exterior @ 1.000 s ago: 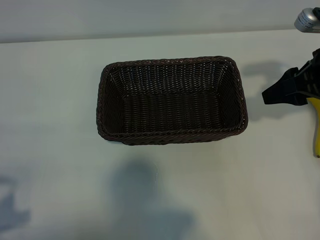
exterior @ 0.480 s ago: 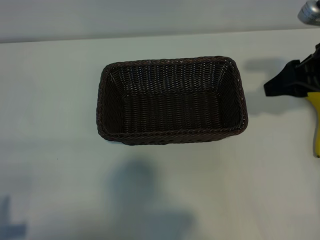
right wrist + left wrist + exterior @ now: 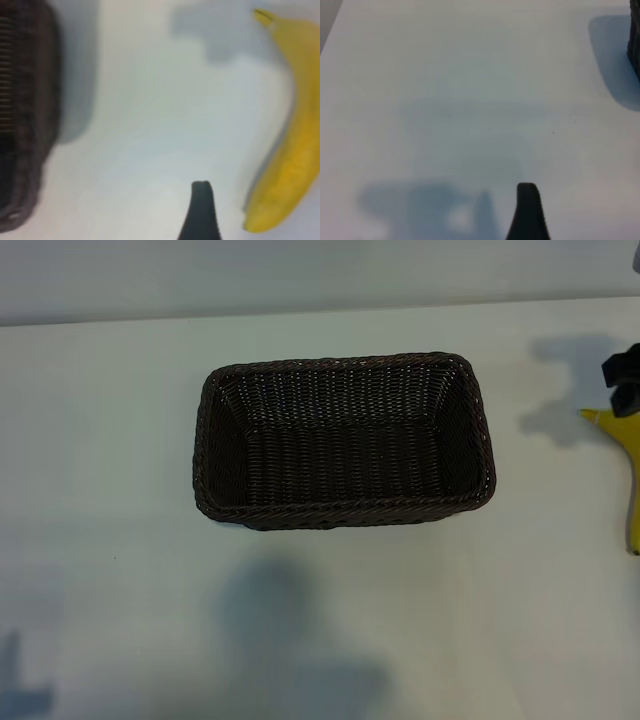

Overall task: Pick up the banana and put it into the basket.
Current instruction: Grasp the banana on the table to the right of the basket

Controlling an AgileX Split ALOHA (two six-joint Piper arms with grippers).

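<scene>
Banana (image 3: 632,480) lying on table, apart from basket (image 3: 345,510) | right gripper (image 3: 625,385) hovering above it, released | left gripper (image 3: 527,212) idling, released | risk: off-centre closing rolling banana away

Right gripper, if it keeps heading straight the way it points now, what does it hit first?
Probably bare white table. The right gripper points steeply down beside the curved yellow banana, not over it; the dark brown woven wicker basket lies farther off. Depth is unclear.

Little of the robot shows — a blocky matte-black piece of the right gripper (image 3: 626,385), and one dark, rounded, tapering fingertip (image 3: 201,210) in each wrist view.
</scene>
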